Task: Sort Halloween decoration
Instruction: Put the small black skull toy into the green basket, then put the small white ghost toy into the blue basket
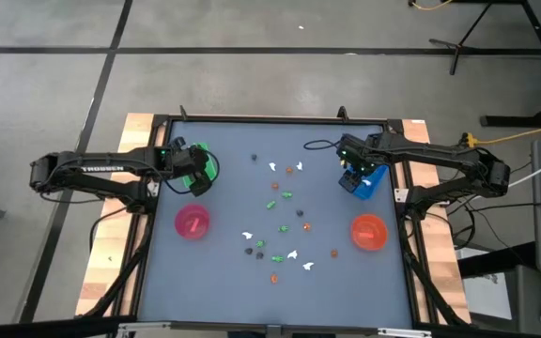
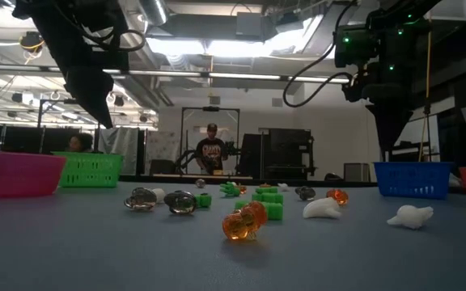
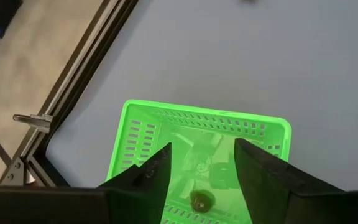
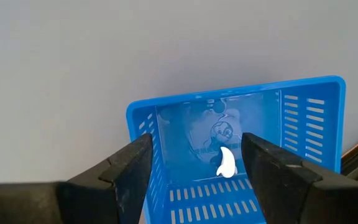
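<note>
- The left gripper (image 3: 201, 171) hangs over the green tray (image 1: 201, 167), fingers apart; a dark figure (image 3: 201, 200) lies in the tray below the gap.
- The right gripper (image 4: 194, 168) hangs over the blue tray (image 1: 366, 181), fingers apart, a white figure (image 4: 227, 163) under it.
- Small figures (image 1: 285, 225) litter the table's (image 1: 214, 282) middle, spread out.
- The pink bowl (image 1: 193, 222) and orange bowl (image 1: 368, 232) flank them; bare table lies around each bowl.
</note>
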Motion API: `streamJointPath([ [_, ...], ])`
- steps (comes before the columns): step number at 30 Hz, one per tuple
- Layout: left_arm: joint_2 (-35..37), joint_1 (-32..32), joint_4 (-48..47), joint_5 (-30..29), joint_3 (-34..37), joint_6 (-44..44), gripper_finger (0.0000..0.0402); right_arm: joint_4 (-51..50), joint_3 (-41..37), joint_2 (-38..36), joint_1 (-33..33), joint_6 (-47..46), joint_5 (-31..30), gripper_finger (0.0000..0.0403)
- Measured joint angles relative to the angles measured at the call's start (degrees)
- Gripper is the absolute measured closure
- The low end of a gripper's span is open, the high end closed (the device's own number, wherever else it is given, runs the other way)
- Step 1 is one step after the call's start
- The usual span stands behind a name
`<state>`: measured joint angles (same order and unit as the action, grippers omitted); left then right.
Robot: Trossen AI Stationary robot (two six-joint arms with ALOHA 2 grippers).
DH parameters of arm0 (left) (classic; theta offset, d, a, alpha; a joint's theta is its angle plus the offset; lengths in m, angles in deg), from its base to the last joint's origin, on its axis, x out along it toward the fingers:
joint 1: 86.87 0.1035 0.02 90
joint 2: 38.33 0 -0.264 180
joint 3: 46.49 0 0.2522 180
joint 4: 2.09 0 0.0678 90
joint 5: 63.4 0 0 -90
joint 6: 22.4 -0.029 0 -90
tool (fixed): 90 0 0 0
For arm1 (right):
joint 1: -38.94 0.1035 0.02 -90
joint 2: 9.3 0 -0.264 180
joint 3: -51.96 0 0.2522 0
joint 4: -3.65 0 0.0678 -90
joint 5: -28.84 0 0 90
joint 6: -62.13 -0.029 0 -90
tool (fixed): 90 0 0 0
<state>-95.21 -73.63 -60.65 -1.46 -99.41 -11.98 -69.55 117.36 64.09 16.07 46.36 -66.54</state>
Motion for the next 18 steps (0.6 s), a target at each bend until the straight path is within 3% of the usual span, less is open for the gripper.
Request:
streamJointPath([
  [10,0.0,0.0,0.7,0.8,0.0,0.0,0.0225,1.1,7.6,0.0,0.0,-0.6,-0.5,0.0157],
  [18,0.0,0.0,0.9,0.9,0.0,0.0,0.0226,21.8,8.8,0.5,0.0,-6.5,-2.6,0.0157],
])
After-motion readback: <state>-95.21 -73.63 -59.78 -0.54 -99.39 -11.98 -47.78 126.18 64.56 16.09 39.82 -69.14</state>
